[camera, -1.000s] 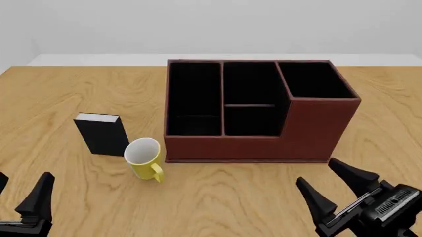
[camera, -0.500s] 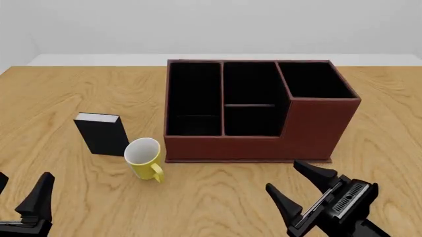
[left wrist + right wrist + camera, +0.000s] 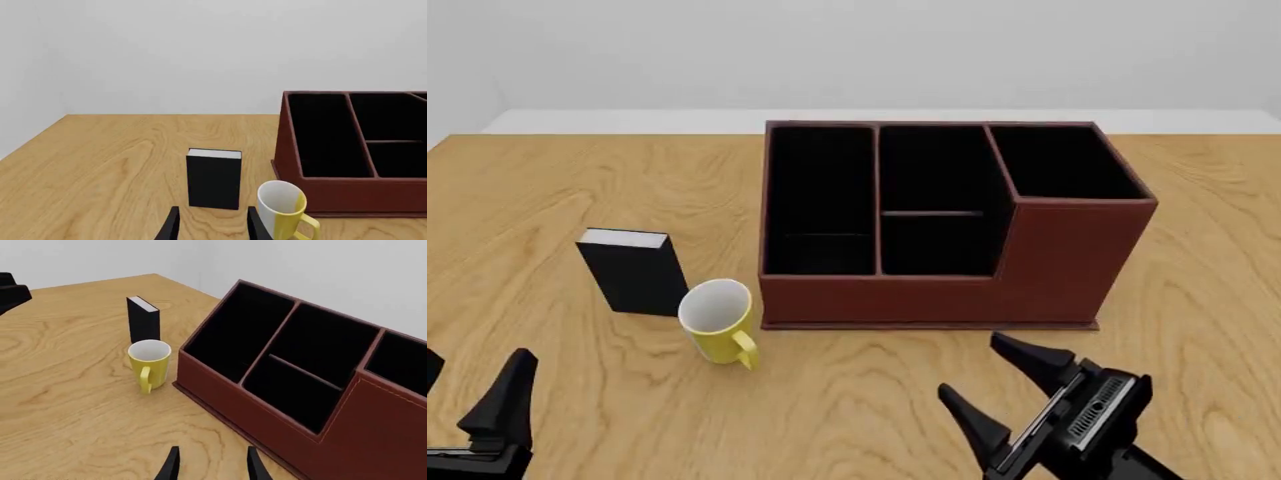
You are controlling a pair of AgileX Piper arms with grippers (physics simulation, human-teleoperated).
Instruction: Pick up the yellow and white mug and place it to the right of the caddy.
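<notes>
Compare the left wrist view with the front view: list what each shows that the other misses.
Only the left wrist view: both left fingers together.
Only the front view: the whole caddy including its taller corner section, the right gripper, open, and the table right of the caddy.
Both: the mug upright, the black box standing beside it, and the caddy's left compartments.
</notes>
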